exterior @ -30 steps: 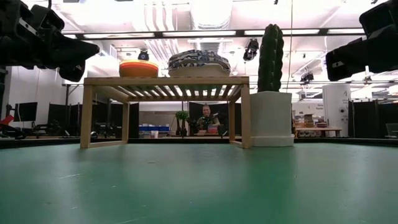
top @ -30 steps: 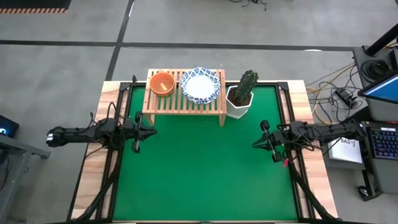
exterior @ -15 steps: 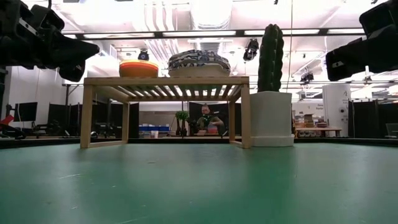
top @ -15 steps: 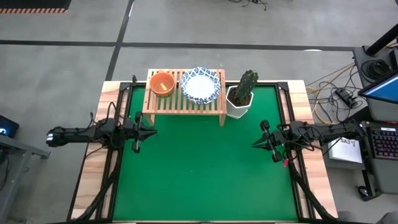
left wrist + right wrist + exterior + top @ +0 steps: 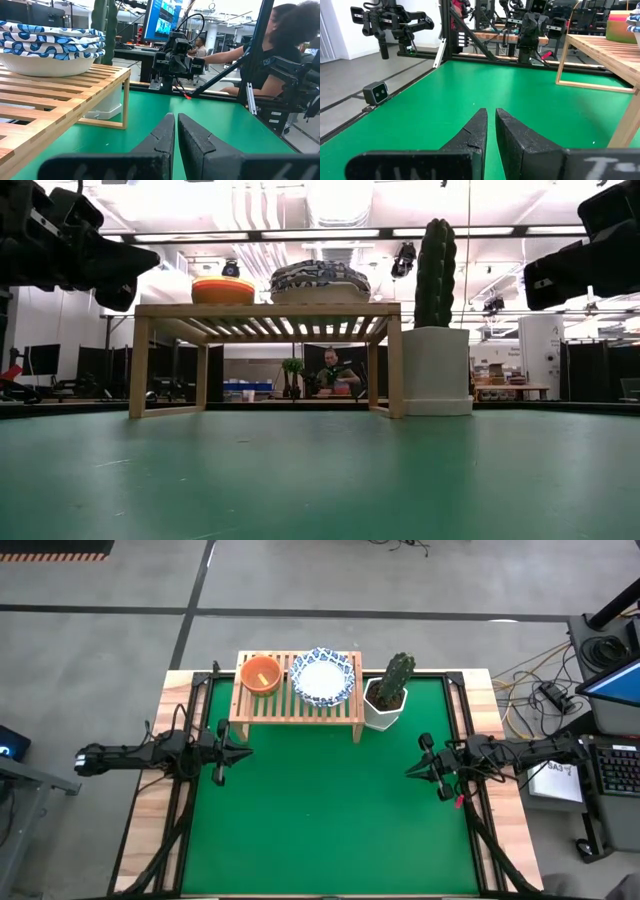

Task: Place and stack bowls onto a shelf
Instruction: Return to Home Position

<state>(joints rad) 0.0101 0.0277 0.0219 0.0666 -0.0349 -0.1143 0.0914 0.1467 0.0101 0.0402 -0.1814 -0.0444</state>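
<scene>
High view gives me the whole counter [image 5: 320, 820]: the wooden shelf [image 5: 296, 708] stands at the far edge of the green mat, left of centre, and carries everything I care about. On its left end sits an orange bowl [image 5: 261, 674], and the low view shows a yellow edge just above its rim. Beside it, on the right half of the slatted top, sits the stack of white patterned bowls [image 5: 323, 676], blue rims nested one inside another; I cannot count them. Just off the shelf's right end stands the cactus pot [image 5: 386, 702], on the mat and close to the shelf leg. My left claw [image 5: 243, 752] hangs over the mat's left edge, in front of the shelf's left legs, its fingers closed together on nothing. My right claw [image 5: 411, 770] hangs over the right edge, well apart from the shelf, pointing inward, likewise pinched closed and empty. Both wrist views confirm only a thin slit between each pair of fingers.
</scene>
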